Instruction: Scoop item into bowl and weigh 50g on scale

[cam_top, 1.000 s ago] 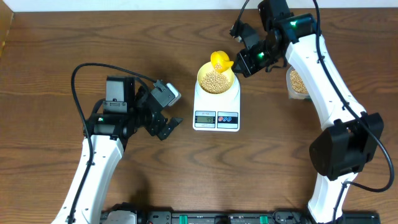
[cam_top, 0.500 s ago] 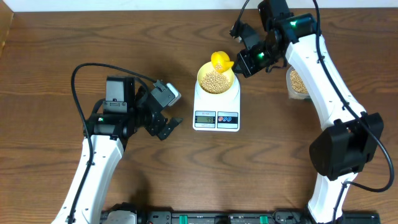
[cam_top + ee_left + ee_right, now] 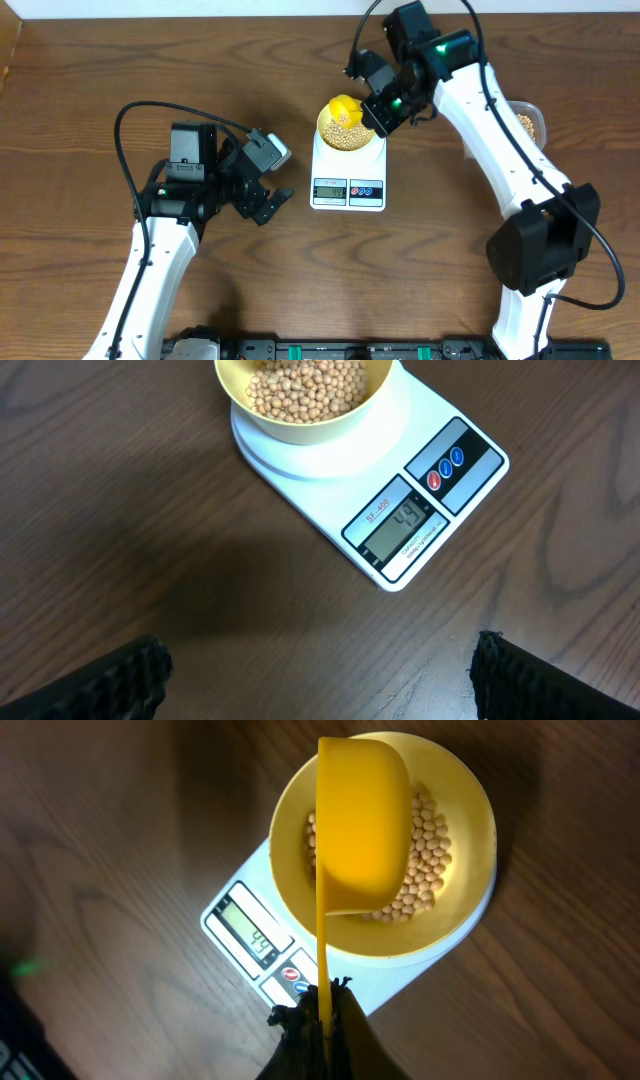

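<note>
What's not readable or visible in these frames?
1) Exact reading on the scale: too small overhead, soft in both wrist views.
2) Any beans under the scoop: hidden by its overturned cup, right wrist view.
3) Far rim of the bowl: cut by the top edge, left wrist view.
4) Most of the tub: behind the right arm, overhead.

I read 49 on the scale, on its grey display, the last digit uncertain; small print just beside the display looks like SF-400.
</note>
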Tool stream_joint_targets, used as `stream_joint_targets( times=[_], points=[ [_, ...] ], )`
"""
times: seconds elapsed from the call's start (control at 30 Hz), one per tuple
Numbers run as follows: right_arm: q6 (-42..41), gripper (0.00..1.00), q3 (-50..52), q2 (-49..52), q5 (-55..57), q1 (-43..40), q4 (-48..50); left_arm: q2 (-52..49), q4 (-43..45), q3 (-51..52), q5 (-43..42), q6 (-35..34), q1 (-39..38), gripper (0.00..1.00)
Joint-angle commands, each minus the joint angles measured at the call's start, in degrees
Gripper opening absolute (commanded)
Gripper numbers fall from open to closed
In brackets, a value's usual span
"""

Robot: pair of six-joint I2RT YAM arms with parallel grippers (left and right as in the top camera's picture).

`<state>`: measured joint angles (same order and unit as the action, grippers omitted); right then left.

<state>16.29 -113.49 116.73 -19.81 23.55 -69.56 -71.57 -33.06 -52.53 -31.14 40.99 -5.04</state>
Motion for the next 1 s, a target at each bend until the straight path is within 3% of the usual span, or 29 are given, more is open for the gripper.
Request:
stream_joint_targets(
  times=[0.0,0.97],
  points=[
    [1.51,0.01,-0.20,-1.36,2.56,0.22,-0.15,-0.35,-0.15,-0.13,0.33,0.98,0.15,0.98],
    [4.09,0.01,-0.20,-1.36,8.55,2.01,0.63,-0.35,-0.15,-0.13,0.33,0.98,0.15,0.97]
  ],
)
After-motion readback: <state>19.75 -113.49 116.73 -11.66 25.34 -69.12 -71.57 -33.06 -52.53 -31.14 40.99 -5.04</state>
